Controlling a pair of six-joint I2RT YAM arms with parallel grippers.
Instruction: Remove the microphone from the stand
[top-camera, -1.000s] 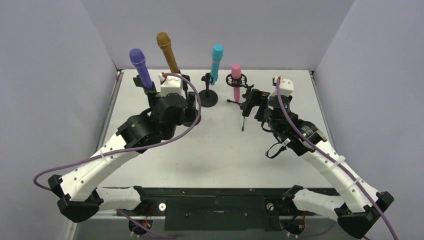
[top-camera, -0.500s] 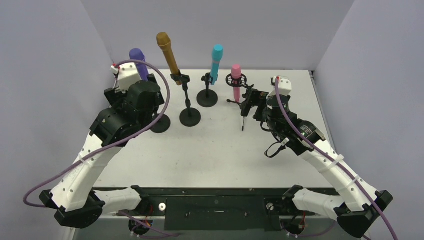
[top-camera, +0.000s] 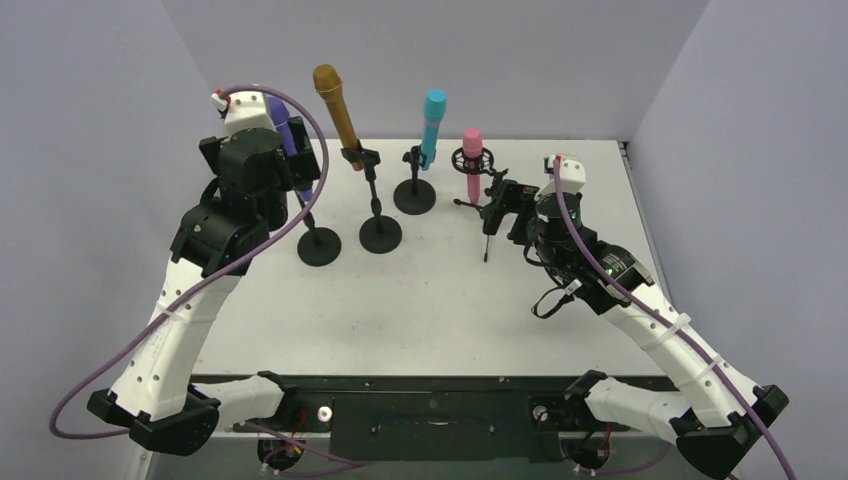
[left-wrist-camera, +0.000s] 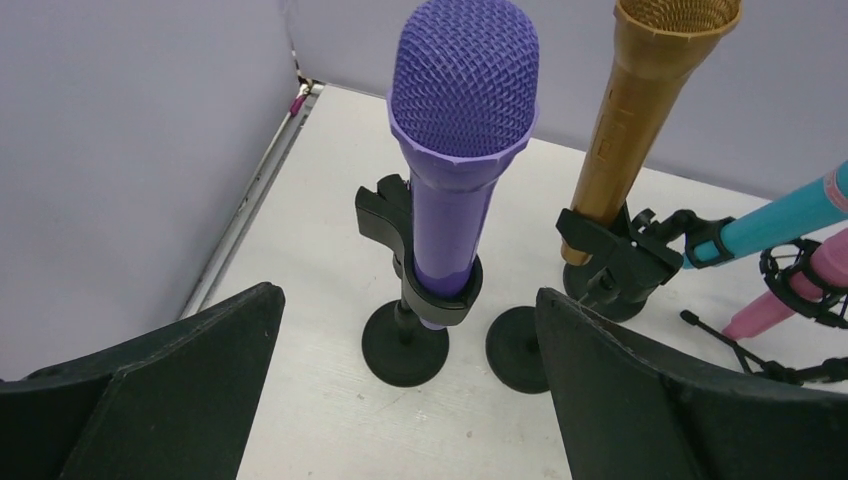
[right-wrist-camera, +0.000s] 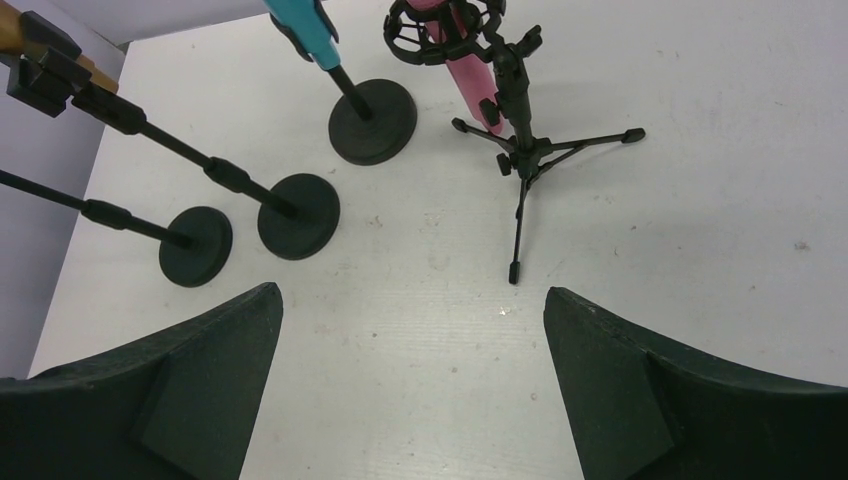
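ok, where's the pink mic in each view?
Top external: pink microphone at the back, right of centre.
Left wrist: at the far right edge, tilted.
Right wrist: top centre, partly cut off.
Shared landmark: the teal microphone sits just to its left in all three.

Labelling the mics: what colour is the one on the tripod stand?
That microphone is pink; the right wrist view shows it best.
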